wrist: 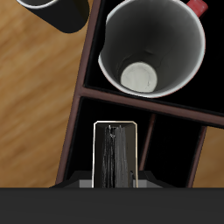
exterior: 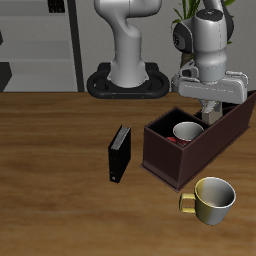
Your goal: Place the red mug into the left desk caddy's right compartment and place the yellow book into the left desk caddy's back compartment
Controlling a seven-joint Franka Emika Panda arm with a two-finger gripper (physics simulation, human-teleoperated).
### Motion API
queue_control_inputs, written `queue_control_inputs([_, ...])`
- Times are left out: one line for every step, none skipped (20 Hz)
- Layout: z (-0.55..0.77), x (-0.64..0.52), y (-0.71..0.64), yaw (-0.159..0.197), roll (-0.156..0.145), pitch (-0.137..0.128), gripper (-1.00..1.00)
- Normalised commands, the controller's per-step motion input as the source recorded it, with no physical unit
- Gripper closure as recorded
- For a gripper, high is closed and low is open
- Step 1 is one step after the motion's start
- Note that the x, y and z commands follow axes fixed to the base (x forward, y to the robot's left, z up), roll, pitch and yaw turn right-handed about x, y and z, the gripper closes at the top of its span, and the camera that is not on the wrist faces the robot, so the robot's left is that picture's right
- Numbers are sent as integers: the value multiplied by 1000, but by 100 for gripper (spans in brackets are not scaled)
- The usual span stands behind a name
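On the wooden counter [exterior: 60,150], the black book [exterior: 119,154] stands upright, just beside the left desk caddy [exterior: 170,160]. The caddy is a long dark maroon box set at an angle, black inside and split by partitions. The red mug [exterior: 186,132] sits upright in its right compartment [wrist: 96,52], the widest section; the wrist view shows the mug's pale inside and a bit of red handle [wrist: 198,6] at the rim. The hand [exterior: 209,113] hangs over the caddy's back part, lowered to about the level of its walls. In the wrist view the yellow book [wrist: 116,154] stands on edge in the narrow compartment straight below the camera, a pale-framed slab with a dark ridged middle. I cannot tell whether the fingers still grip it. Nearer the counter's front edge, apart from the caddy, stands the yellowish-cream mug [exterior: 210,201].
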Motion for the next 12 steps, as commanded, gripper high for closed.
queue_control_inputs([162, -49, 40, 28, 120, -71, -100])
queue_control_inputs([4, 103, 43, 0, 0, 0, -100])
queue_control_inputs([58, 10, -117, 15, -65, -8, -100])
queue_control_inputs([166, -112, -94, -45, 55, -19, -100])
queue_control_inputs([3, 37, -28, 3, -16, 1, -100])
queue_control_inputs([93, -115, -72, 0, -5, -21, -100])
queue_control_inputs([61, -99, -4, 1, 67, -33, -100])
queue_control_inputs([16, 6, -58, 1, -30, 12, -100])
queue_control_inputs([54, -8, 4, -19, -8, 0, -100])
queue_control_inputs([82, -52, -16, -3, -8, -16, -100])
queue_control_inputs([69, -49, -7, -12, 14, -1, -100])
queue_control_inputs([79, -61, -44, -17, -16, 4, -100])
